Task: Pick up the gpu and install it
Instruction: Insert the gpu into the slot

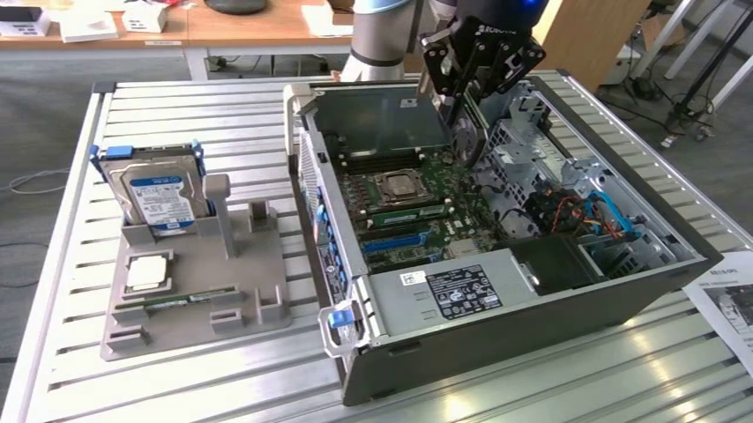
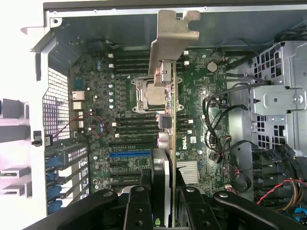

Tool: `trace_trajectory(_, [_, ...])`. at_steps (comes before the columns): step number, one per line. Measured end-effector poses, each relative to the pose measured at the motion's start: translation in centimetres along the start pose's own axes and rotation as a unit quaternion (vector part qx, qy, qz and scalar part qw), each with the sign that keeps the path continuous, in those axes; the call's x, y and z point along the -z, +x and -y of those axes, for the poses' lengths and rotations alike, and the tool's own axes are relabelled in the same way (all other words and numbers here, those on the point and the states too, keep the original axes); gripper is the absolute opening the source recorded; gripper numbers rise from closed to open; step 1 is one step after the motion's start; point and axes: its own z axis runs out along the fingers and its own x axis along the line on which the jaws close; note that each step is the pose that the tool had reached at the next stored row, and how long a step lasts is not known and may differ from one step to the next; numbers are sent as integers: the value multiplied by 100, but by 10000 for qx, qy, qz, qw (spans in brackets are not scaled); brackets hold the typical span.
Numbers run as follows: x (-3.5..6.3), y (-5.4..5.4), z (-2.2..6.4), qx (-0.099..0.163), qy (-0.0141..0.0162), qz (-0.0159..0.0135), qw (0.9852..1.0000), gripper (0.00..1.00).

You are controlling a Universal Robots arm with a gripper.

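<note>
The gpu [image 1: 467,145] hangs on edge over the open computer case [image 1: 659,282], above the motherboard [image 1: 412,203]. My gripper [image 1: 461,119] is shut on it from above. In the wrist view the gpu [image 2: 171,120] appears edge-on, running away from my gripper [image 2: 165,191], with its silver end bracket [image 2: 173,33] at the far end towards the case's rear wall. The card sits over the processor socket [image 2: 151,93] and clear of the board. A blue expansion slot [image 2: 129,154] lies on the board beside the card.
On the exterior view's left, a grey holder [image 1: 200,282] carries a hard drive with a blue label [image 1: 159,198], a square processor chip [image 1: 147,273] and a green memory stick [image 1: 165,302]. Cables and a drive cage [image 2: 278,105] crowd the case's other side. A paper sheet [image 1: 724,300] lies at the table's right edge.
</note>
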Motion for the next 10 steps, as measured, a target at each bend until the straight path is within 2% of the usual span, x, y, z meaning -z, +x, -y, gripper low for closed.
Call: trace_trajectory(10, [0,0,0,66,0,-6,10000,28])
